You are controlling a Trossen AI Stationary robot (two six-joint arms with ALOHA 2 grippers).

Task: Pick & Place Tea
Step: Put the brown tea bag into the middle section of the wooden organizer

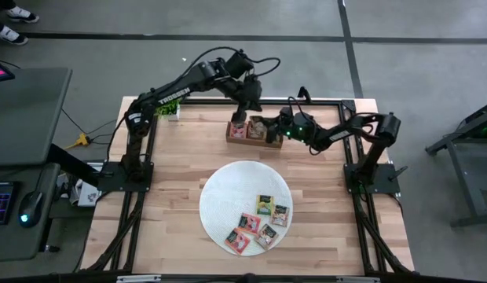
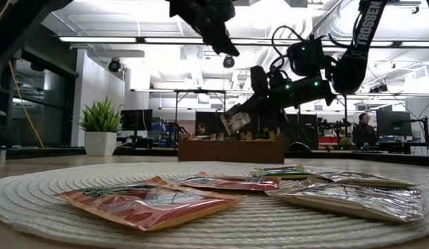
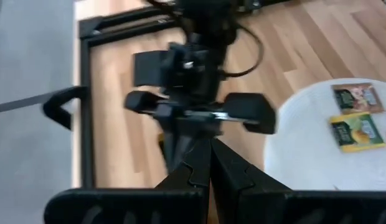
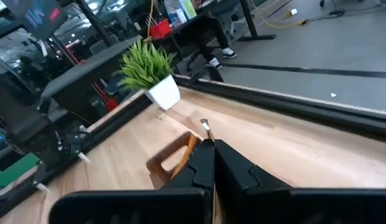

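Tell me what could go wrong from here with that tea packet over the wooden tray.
1. The right claw pinches the tea packet only by one edge above the tray, so it may slip or land outside a compartment.
2. The left claw hangs shut over the same tray, so the two arms could bump.

A pale wooden worktop (image 1: pixel 173 196) with a black frame carries a round white woven mat (image 1: pixel 228 192) near its front middle. Toward the back edge stands a brown wooden tray (image 1: pixel 251 134) — low, with compartments. At the back left corner sits a small green plant in a white pot (image 2: pixel 100 131). Left of the worktop stands a dark desk (image 1: pixel 23 110) with a keyboard (image 1: pixel 0 200) and mouse (image 1: pixel 25 218). A person (image 2: pixel 363 131) sits far behind — small, indistinct.
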